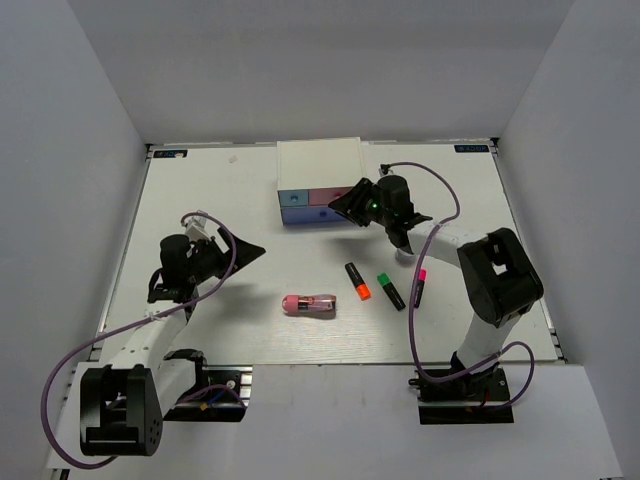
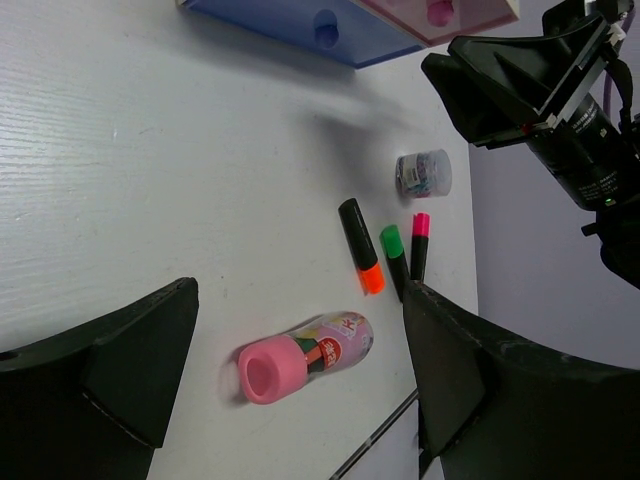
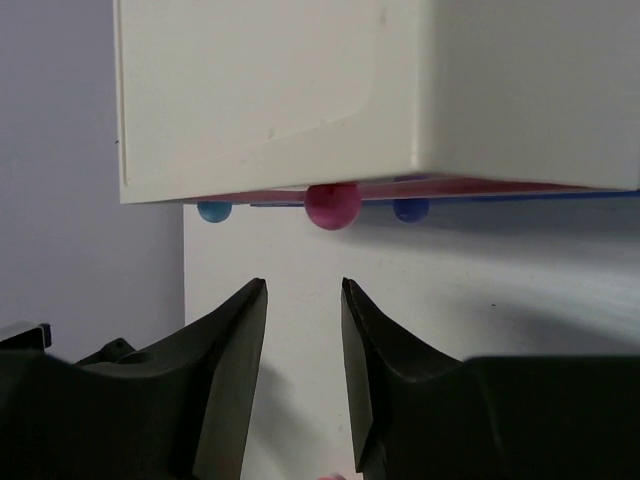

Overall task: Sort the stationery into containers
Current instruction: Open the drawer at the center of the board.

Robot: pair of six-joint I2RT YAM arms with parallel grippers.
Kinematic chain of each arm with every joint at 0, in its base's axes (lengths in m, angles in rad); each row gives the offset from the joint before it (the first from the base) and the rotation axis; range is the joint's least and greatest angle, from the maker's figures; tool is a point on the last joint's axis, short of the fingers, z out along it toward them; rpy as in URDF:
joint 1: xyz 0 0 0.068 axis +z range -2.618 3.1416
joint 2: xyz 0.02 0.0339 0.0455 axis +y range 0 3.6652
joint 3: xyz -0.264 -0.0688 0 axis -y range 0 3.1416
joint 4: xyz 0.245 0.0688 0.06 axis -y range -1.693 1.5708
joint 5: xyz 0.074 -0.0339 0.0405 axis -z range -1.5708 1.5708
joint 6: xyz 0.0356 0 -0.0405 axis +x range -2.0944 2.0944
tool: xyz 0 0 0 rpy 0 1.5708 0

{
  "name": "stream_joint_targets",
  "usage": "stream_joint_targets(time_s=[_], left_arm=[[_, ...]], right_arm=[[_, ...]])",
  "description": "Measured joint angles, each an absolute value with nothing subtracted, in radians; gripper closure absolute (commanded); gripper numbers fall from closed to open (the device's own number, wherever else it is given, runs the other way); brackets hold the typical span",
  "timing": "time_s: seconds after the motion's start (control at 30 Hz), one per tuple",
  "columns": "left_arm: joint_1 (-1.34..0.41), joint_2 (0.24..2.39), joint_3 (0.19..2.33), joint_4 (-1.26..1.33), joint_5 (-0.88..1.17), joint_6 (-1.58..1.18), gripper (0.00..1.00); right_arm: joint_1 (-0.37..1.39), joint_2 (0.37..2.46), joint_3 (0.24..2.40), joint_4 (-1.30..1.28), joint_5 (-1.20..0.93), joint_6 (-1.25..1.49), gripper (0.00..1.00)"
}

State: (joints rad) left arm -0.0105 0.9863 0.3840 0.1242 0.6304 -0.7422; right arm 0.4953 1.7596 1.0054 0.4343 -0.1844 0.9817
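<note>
The white drawer chest (image 1: 318, 165) stands at the back of the table, its blue drawer (image 1: 296, 213) and pink drawer (image 1: 324, 196) facing me. My right gripper (image 1: 350, 204) hovers just in front of the pink knob (image 3: 332, 205); the gripper (image 3: 304, 285) is open with a narrow gap and nothing in it. The pink tube (image 1: 308, 304) lies mid-table, to the right of my open left gripper (image 2: 300, 290), which hangs above the table. To its right lie the orange marker (image 1: 358, 281), green marker (image 1: 391, 290) and pink marker (image 1: 420, 287). A whitish-grey round jar (image 2: 423, 173) sits beyond them.
Two blue knobs (image 3: 214, 211) (image 3: 410, 209) flank the pink one. The right arm's purple cable (image 1: 440, 180) loops over the back right of the table. White walls enclose the table (image 1: 200, 200) on three sides.
</note>
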Motion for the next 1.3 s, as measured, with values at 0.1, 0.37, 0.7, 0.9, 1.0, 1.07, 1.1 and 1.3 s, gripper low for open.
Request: stream_joint_targets(time_s=[0.1, 0.37, 0.7, 0.9, 1.0, 1.07, 1.1, 1.3], left_arm=[[-0.01, 0.965, 0.377, 0.121, 0.625, -0.742, 0.07], [-0.01, 0.953, 0.366, 0.114, 0.617, -0.742, 0.07], [-0.01, 0.97, 0.366, 0.128, 0.616, -0.746, 0.07], [-0.019, 0.987, 0.366, 0.143, 0.614, -0.749, 0.07], [-0.022, 0.989, 0.366, 0.143, 0.614, -0.75, 0.07], [-0.022, 0.989, 0.366, 0.144, 0.614, -0.75, 0.07], [-0.022, 0.989, 0.364, 0.144, 0.614, -0.75, 0.07], [-0.022, 0.988, 0.35, 0.142, 0.614, -0.75, 0.07]], right_arm=[[0.498, 1.763, 1.005, 0.426, -0.156, 0.995, 0.58], [0.499, 1.776, 1.015, 0.422, -0.088, 1.007, 0.55], [0.5, 1.776, 1.016, 0.461, -0.064, 0.965, 0.48], [0.5, 1.773, 0.966, 0.48, -0.06, 0.973, 0.49], [0.498, 1.773, 0.95, 0.472, -0.058, 0.989, 0.52], [0.498, 1.773, 0.95, 0.472, -0.056, 0.994, 0.56], [0.499, 1.773, 0.95, 0.475, -0.055, 0.995, 0.57], [0.5, 1.773, 0.952, 0.474, -0.047, 1.015, 0.55]])
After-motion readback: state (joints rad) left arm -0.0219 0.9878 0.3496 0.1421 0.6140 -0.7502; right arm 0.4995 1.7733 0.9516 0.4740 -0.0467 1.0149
